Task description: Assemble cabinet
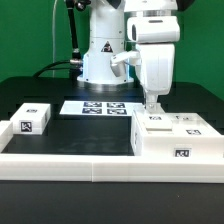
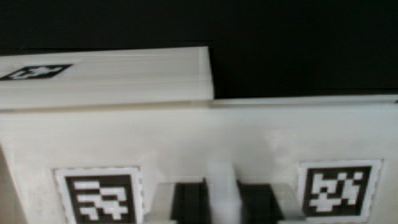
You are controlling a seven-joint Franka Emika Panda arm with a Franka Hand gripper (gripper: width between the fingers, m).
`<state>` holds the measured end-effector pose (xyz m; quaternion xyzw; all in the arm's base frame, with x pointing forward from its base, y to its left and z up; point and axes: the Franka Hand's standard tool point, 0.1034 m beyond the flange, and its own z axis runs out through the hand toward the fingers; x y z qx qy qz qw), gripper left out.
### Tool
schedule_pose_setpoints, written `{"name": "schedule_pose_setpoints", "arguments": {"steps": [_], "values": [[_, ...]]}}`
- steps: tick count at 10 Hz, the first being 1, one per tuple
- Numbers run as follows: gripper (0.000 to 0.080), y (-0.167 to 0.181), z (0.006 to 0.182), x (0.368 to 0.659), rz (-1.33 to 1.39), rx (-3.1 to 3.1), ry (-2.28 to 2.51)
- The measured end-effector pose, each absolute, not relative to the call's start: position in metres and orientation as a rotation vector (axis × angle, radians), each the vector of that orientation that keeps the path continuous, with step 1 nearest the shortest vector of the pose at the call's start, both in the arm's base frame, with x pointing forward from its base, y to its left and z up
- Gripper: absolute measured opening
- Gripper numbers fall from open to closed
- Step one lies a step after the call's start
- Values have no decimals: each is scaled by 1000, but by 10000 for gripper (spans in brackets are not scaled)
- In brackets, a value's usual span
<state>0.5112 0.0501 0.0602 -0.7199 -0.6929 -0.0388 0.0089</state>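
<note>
Okay, one Panda arm (image 1: 110, 50) reaches down over the cabinet body (image 1: 180, 140), the single big white box and my landmark.

- **Border rail:** one low white border rail (image 1: 70, 165) runs along the body's near side and on past it to the exterior view's left.
- **Marker board:** one marker board (image 1: 100, 107) lies flat beside the body, on the exterior view's left.
- **Small panel:** one tagged small panel (image 1: 30, 118) sits well apart from the body, further to the exterior view's left.
- **White slab:** the wrist view shows one more tagged white slab (image 2: 116, 72) just past the body's edge. Cannot tell if it is loose or part of the body.
- **Gripper:** one gripper (image 1: 151, 104) is at the body's top edge, on the corner nearest the marker board. The fingers look close together, but I cannot tell whether they pinch the wall or only touch it.

Step, as I judge it: taking hold of or positioning the body before panels go on. The next move likely needs a firm seat on that edge, then fetching the small panel.
</note>
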Motion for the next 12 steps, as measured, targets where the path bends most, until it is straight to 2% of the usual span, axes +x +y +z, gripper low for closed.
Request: {"name": "schedule_pose_setpoints", "arguments": {"steps": [4, 12], "values": [[70, 50, 60, 512, -121, -2247, -2165], [70, 47, 62, 564, -178, -2240, -2184]]}}
